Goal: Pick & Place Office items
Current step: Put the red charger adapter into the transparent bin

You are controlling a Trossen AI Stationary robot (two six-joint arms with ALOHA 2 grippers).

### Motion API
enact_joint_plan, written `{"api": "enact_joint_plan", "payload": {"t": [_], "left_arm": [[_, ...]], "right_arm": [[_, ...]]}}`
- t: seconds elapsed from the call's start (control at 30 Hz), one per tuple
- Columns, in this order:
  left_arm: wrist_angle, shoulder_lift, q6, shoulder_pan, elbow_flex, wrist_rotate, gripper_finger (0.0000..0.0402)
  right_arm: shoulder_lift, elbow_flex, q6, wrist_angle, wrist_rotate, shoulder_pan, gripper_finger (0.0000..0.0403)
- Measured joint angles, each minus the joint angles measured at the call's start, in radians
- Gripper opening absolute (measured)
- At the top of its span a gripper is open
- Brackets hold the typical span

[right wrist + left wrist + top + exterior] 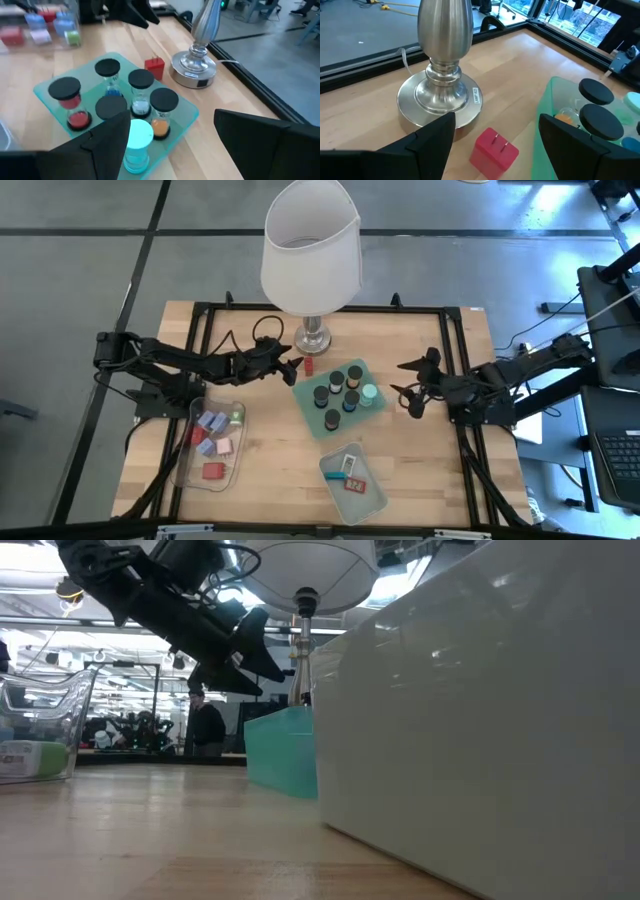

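A small red block (494, 151) with two metal prongs on top stands on the wooden table beside the lamp's base, just off the mint tray's far-left corner (309, 365). My left gripper (497, 119) is open and hovers right before it, one finger on each side, touching nothing (296, 365). A mint tray (305, 402) holds several short cylinders (140, 80) with black tops and one with a mint top (138, 135). My right gripper (170, 122) is open, off the tray's right side (403, 378).
The silver lamp base (440, 97) stands close behind the red block, and its white shade (310, 245) overhangs it. A clear bin (190, 470) at left holds coloured blocks. A grey tray (375, 498) near the front edge holds flat rectangles. A person stands in the room beyond (207, 725).
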Motion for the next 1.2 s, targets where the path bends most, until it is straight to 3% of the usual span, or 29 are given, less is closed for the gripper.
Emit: {"api": "enact_joint_plan", "payload": {"t": [0.47,0.77,1.0,1.2], "left_arm": [[-0.001,0.0,0.0,0.0,0.0,0.0,0.0283],[-0.001,0.0,0.001,0.0,0.0,0.008,0.0283],[-0.001,0.0,0.045,0.0,0.0,0.125,0.0283],[0.0,0.0,-0.058,0.0,0.0,0.084,0.0283]], "right_arm": [[-0.128,-0.264,-0.034,0.32,-0.038,0.0,0.0291],[-0.123,-0.297,0.137,0.307,-0.034,0.0,0.0291],[-0.123,-0.297,0.106,0.305,-0.041,0.0,0.029],[-0.123,-0.297,0.11,0.305,-0.042,0.0,0.029]]}}
